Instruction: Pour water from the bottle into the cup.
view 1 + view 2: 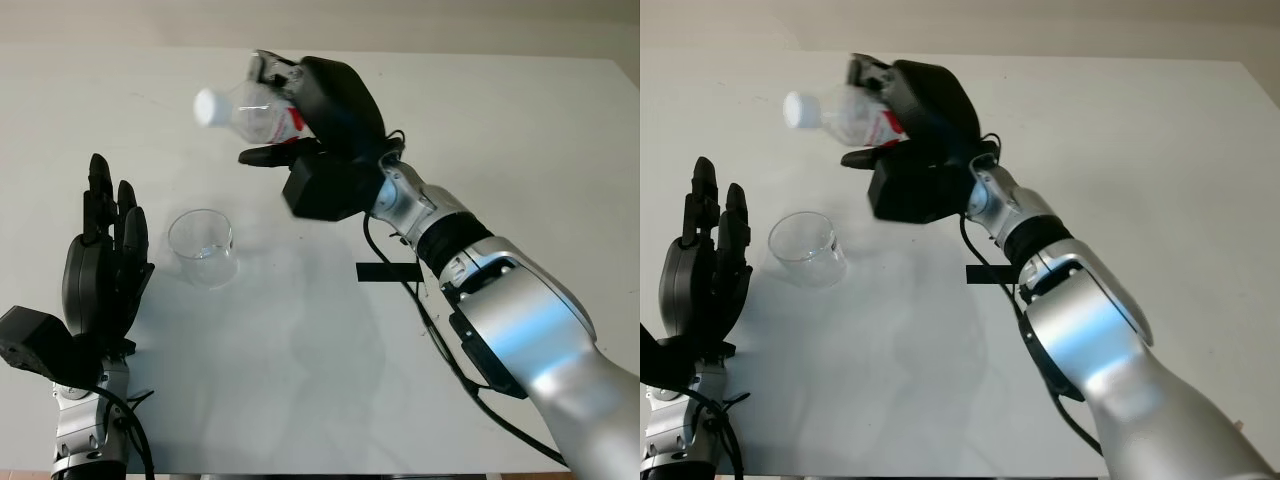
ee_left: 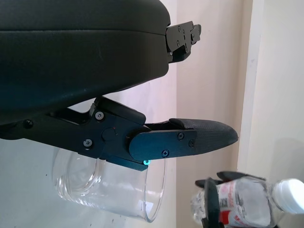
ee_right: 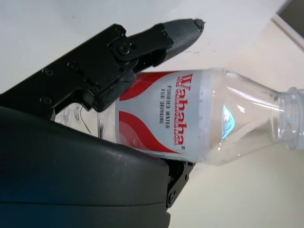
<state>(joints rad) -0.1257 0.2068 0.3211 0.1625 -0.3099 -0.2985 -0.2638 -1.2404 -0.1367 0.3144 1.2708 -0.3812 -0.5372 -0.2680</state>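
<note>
Right hand (image 1: 300, 130) grips clear white-capped plastic bottle (image 1: 250, 110) tilted above round clear cup (image 1: 203, 247); open left hand (image 1: 100, 270) just beside the cup.

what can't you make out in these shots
- Bottle base, head views: hidden inside the right robot hand.
- Bottle cap, right wrist view: cut off by the picture edge.
- Water level in the bottle: not readable in any view.
- Cup far side, left wrist view: hidden behind the open left robot hand.

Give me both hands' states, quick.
Left hand: open, beside the clear glass cup.
Right hand: shut on the clear plastic water bottle, held tilted above the table.
</note>
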